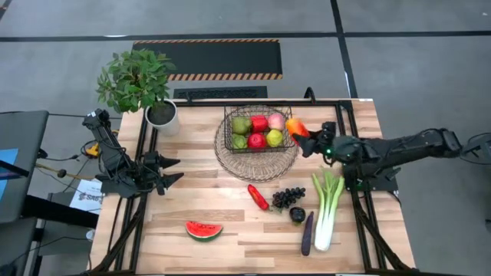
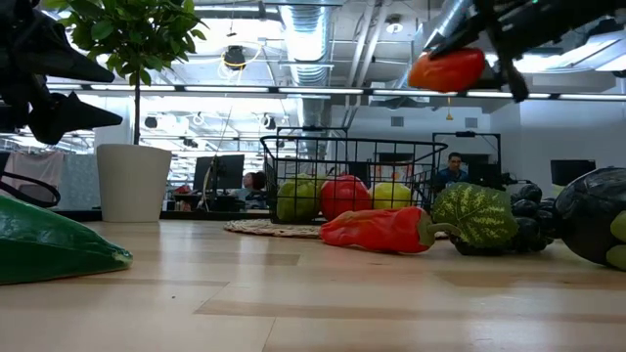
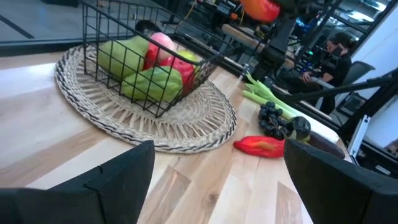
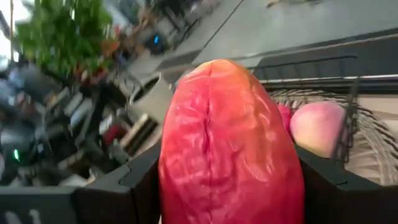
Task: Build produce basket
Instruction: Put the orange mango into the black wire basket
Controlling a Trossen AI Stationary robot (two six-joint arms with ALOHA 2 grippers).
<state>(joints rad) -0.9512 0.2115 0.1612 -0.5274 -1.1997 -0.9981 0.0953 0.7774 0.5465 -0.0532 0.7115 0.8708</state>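
Note:
The dark wire basket (image 1: 257, 130) stands on a round woven tray (image 1: 255, 159) at the middle far side. It holds green pears (image 1: 242, 125), a red apple (image 1: 257, 140) and a peach (image 1: 276, 120). My right gripper (image 1: 305, 135) is shut on an orange-red mango (image 1: 297, 126) beside the basket's right rim; in the low view the mango (image 2: 447, 70) hangs above rim height. On the table lie a chili (image 1: 258, 197), grapes (image 1: 288, 197), an eggplant (image 1: 307, 232), a leek (image 1: 327, 207) and a watermelon slice (image 1: 204, 230). My left gripper (image 1: 175, 170) waits open at the left edge. My right gripper pinches the mango's two long sides (image 4: 180, 186) between its two fingers (image 4: 134, 186); the mango's end sticks out past them. The fingers come about level from the table's right side. The mango is lifted clear, in the air beside the basket's right rim.
A leafy plant in a white pot (image 1: 163, 115) stands at the far left corner. A dark round fruit (image 1: 298, 215) lies between the grapes and the eggplant. Bare wood lies between the watermelon slice and the tray.

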